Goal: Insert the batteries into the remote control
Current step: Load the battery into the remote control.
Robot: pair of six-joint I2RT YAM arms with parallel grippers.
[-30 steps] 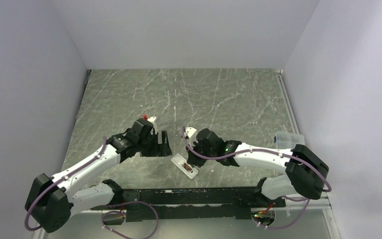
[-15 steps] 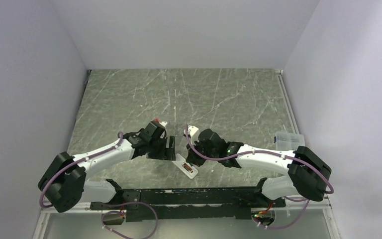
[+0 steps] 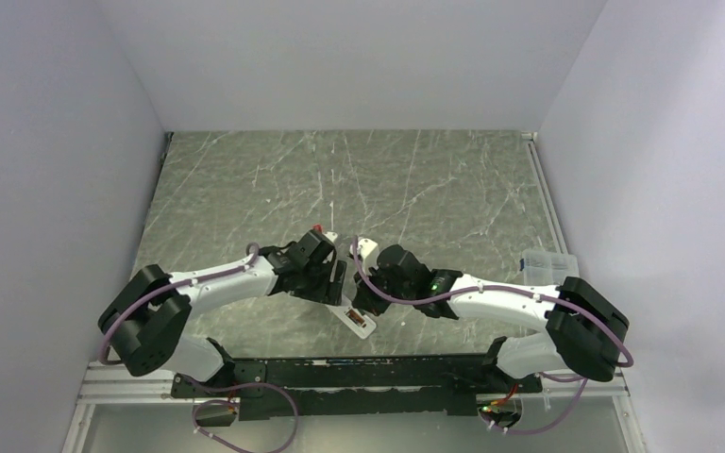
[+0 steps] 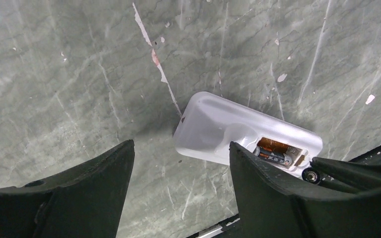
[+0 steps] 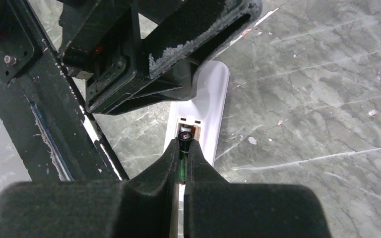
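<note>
1. The right pincer [image 5: 184, 143] is squeezed shut on a battery [image 5: 182, 162], just over the orange slot [image 5: 187, 130] of the remote [image 5: 213, 94].
2. The left pincer [image 4: 180, 151] is spread wide, its right finger over the edge of the remote, holding nothing.
3. The remote lies flat on the table [image 4: 54, 74].
4. A second battery [image 4: 274, 157] sits in the slot; its label is too small to read.
</note>
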